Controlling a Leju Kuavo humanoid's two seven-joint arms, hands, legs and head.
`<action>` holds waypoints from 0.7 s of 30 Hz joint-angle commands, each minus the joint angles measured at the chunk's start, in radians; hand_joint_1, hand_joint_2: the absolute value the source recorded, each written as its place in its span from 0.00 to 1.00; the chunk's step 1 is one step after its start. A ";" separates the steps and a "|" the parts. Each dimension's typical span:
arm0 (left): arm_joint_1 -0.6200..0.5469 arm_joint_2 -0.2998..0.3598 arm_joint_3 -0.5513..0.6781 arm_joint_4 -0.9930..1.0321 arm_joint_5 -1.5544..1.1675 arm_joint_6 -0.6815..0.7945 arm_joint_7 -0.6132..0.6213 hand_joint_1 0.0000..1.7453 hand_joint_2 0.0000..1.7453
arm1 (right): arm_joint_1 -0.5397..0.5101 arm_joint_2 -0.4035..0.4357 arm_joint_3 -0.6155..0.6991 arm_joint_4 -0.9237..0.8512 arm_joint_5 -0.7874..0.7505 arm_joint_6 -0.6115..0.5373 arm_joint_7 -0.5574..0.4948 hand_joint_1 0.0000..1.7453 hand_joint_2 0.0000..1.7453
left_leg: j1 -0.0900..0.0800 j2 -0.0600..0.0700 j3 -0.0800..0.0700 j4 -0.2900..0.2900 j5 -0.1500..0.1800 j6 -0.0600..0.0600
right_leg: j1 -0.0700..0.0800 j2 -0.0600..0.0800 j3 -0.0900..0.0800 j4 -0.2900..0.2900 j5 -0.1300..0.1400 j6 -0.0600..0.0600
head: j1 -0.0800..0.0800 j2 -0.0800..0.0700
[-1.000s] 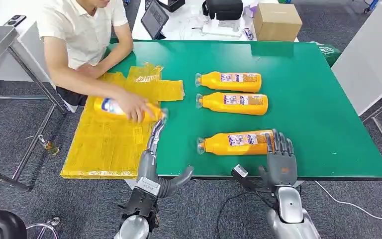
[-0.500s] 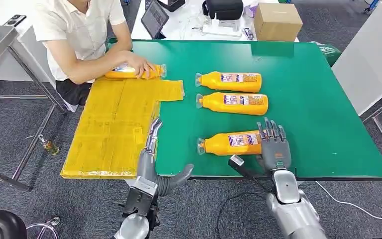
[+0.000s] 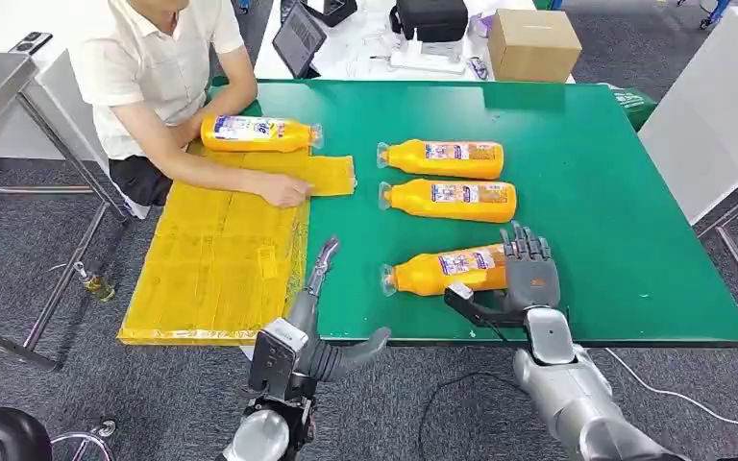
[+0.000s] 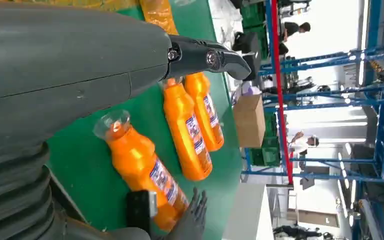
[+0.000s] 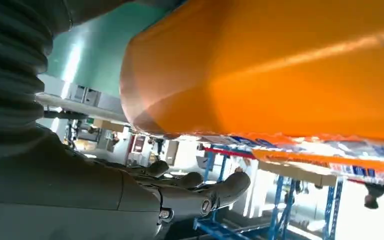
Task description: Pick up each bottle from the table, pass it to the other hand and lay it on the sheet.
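Four orange bottles lie on the green tabletop (image 3: 615, 221); nearest bottle (image 3: 442, 272), right of the yellow sheet (image 3: 211, 259), has the right hand (image 3: 527, 279) cupped over its base; left hand (image 3: 322, 288) open, empty, beside the sheet.

Right hand (image 3: 528, 274) open, fingers apart and extended, left hand (image 3: 322, 264) open, fingers straight

Orange bottles (image 3: 447, 158) — yellow sheet (image 3: 216, 254) — green table (image 3: 615, 221).
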 commanded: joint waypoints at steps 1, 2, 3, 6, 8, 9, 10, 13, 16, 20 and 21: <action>-0.033 0.041 -0.039 0.050 0.026 -0.027 0.021 0.00 1.00 | -0.072 -0.047 0.099 0.166 0.029 0.113 -0.011 0.00 1.00 | 0.000 -0.001 0.004 -0.001 0.000 0.001 | 0.001 -0.002 0.004 -0.002 0.000 -0.002 | 0.000 0.000; -0.034 0.042 -0.040 0.050 0.029 -0.030 0.022 0.00 1.00 | -0.078 -0.053 0.108 0.172 0.036 0.124 -0.014 0.00 1.00 | 0.000 -0.002 0.005 -0.002 0.001 0.001 | 0.001 -0.003 0.005 -0.002 0.000 -0.003 | 0.000 0.000; -0.034 0.041 -0.040 0.051 0.042 -0.038 0.029 0.00 1.00 | -0.085 -0.058 0.113 0.177 0.035 0.134 -0.027 0.00 1.00 | 0.000 -0.002 0.005 -0.001 0.001 0.001 | 0.001 -0.003 0.006 -0.002 0.000 -0.003 | 0.000 0.000; -0.036 0.042 -0.040 0.052 0.043 -0.039 0.030 0.00 1.00 | -0.088 -0.062 0.112 0.178 0.033 0.134 -0.031 0.00 1.00 | 0.000 -0.002 0.006 -0.001 0.001 0.002 | 0.001 -0.003 0.007 -0.002 0.001 -0.002 | 0.000 0.000; -0.036 0.043 -0.040 0.052 0.043 -0.040 0.030 0.00 1.00 | -0.087 -0.061 0.113 0.178 0.033 0.134 -0.032 0.00 1.00 | 0.001 -0.002 0.006 -0.002 0.002 0.003 | 0.001 -0.003 0.008 -0.003 0.001 -0.002 | 0.000 0.000; -0.036 0.043 -0.040 0.052 0.043 -0.040 0.030 0.00 1.00 | -0.087 -0.061 0.113 0.178 0.033 0.134 -0.032 0.00 1.00 | 0.000 -0.003 0.006 -0.002 0.002 0.003 | 0.001 -0.003 0.008 -0.002 0.001 -0.002 | 0.000 0.000; -0.036 0.043 -0.040 0.052 0.043 -0.040 0.030 0.00 1.00 | -0.087 -0.061 0.113 0.178 0.033 0.134 -0.032 0.00 1.00 | 0.000 -0.002 0.006 -0.001 0.002 0.003 | 0.001 -0.003 0.008 -0.002 0.001 0.000 | 0.000 0.000; -0.041 0.044 -0.043 0.057 0.056 -0.049 0.035 0.00 1.00 | -0.090 -0.067 0.120 0.178 0.008 0.150 -0.107 0.98 1.00 | 0.001 -0.002 0.007 -0.002 0.002 0.003 | 0.002 -0.003 0.009 -0.003 0.001 -0.003 | 0.000 0.000; -0.051 0.043 -0.049 0.063 0.064 -0.054 0.028 0.00 1.00 | -0.055 -0.068 0.069 0.162 -0.112 0.148 -0.245 1.00 1.00 | 0.000 -0.002 0.006 -0.001 0.002 0.003 | 0.001 -0.003 0.008 -0.002 0.001 -0.001 | 0.000 0.000; -0.053 0.044 -0.052 0.063 0.062 -0.052 0.021 0.00 1.00 | -0.040 -0.068 0.066 0.156 -0.133 0.139 -0.284 1.00 1.00 | 0.001 -0.002 0.008 -0.002 0.002 0.003 | 0.002 -0.004 0.010 -0.003 0.001 -0.002 | 0.000 0.000; -0.056 0.045 -0.058 0.064 0.063 -0.056 0.016 0.00 1.00 | -0.022 -0.059 0.017 0.142 -0.226 0.172 -0.387 1.00 1.00 | 0.001 -0.003 0.007 -0.002 0.002 0.003 | 0.002 -0.004 0.009 -0.003 0.001 -0.001 | 0.000 0.000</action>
